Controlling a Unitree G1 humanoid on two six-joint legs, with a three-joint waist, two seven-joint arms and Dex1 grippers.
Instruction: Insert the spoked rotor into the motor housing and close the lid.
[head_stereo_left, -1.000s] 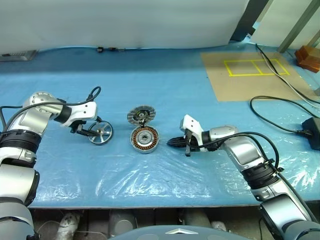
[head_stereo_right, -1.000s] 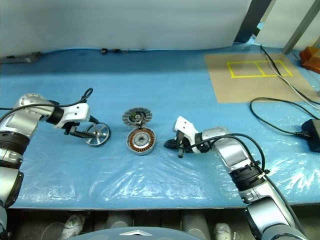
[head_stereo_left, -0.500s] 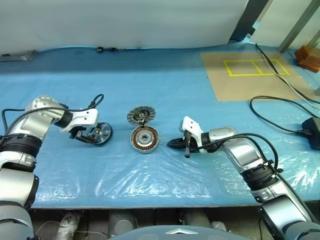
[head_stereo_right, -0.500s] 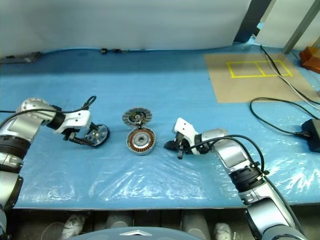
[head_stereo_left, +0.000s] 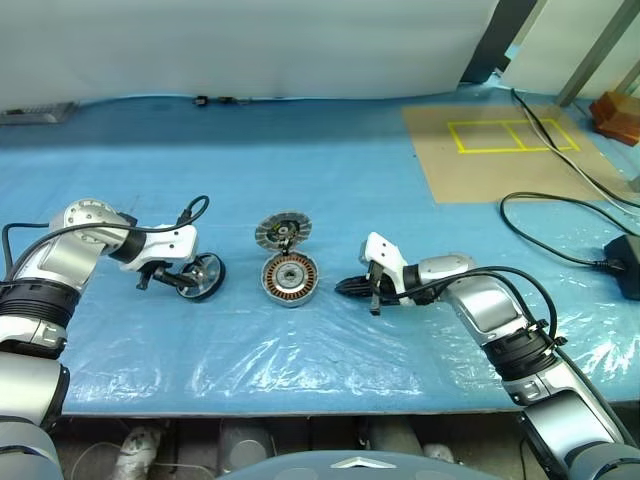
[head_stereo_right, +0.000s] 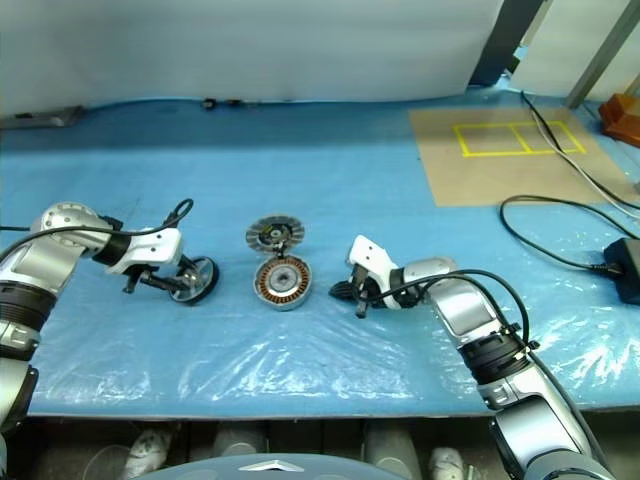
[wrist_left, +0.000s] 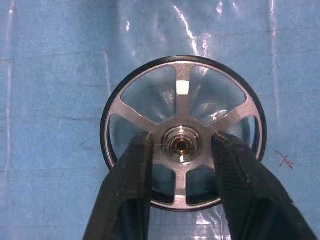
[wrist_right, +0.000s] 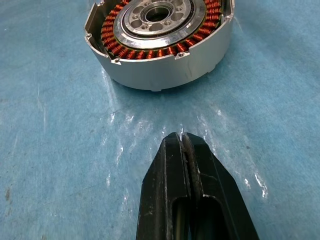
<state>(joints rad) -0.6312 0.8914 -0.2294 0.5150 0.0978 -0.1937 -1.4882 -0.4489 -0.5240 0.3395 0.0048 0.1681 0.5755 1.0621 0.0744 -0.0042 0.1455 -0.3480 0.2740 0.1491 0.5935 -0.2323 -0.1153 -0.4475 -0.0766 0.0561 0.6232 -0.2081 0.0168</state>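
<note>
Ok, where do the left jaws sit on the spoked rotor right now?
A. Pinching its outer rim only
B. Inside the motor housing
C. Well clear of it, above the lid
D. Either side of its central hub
D: in the left wrist view the two black fingers flank the central hub of the spoked rotor, reaching in through the gaps between its spokes.

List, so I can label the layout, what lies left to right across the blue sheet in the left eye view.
Left gripper → spoked dark-rimmed silver rotor wheel → round grey motor housing with copper windings → right gripper → black cable.
</note>
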